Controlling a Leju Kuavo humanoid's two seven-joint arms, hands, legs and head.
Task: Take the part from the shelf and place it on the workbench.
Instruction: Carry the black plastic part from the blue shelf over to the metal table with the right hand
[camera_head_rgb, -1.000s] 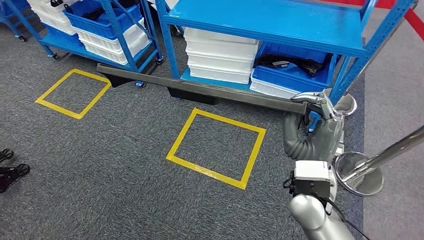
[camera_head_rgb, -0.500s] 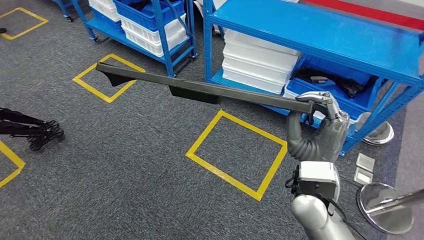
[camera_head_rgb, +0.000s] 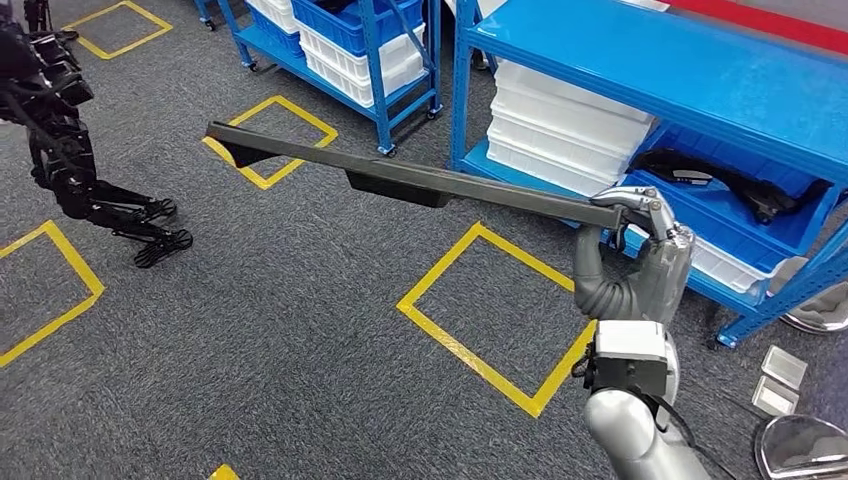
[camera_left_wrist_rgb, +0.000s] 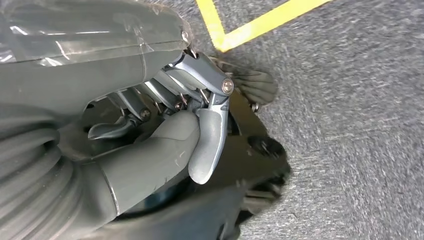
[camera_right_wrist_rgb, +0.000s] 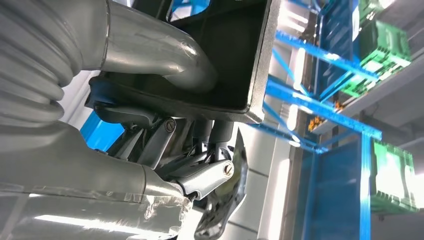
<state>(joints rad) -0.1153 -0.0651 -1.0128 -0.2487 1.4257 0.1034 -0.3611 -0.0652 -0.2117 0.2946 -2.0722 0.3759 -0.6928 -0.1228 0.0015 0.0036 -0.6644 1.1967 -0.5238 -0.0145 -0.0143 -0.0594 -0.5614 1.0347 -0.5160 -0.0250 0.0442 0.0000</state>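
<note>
- The right hand (camera_head_rgb: 640, 235) is raised at the lower right of the head view, its silver forearm rising from below and the grey ribbed wrist cover bent upward. Its fingers (camera_head_rgb: 640, 203) curl over the near end of the part (camera_head_rgb: 420, 185) and clamp it.
- In the right wrist view the thumb (camera_right_wrist_rgb: 160, 52) presses into the hollow underside of the part's end (camera_right_wrist_rgb: 235, 60), with the darker fingers wrapped round from the other side.
- The part is a long dark bar, held off the floor and reaching from the hand up and to the left across the head view. A thicker block sits under its middle, and its far end (camera_head_rgb: 235, 143) widens into a downward-pointing wedge.
- The left hand (camera_left_wrist_rgb: 170, 130) hangs over grey carpet, fingers curled in against the thumb with nothing in them.
- Just beyond the right hand stands a blue shelf (camera_head_rgb: 700, 75) holding stacked white bins (camera_head_rgb: 560, 125) and a blue bin (camera_head_rgb: 740, 205) with dark parts in it.
- Yellow tape squares (camera_head_rgb: 500, 300) mark the grey carpet (camera_head_rgb: 250, 340); a dark legged machine (camera_head_rgb: 70, 150) stands at the far left.
- Against the frame half a second ago, the whole scene has slid rightward, so the camera has turned. The hand keeps the same grip and the part the same pose in the picture.
</note>
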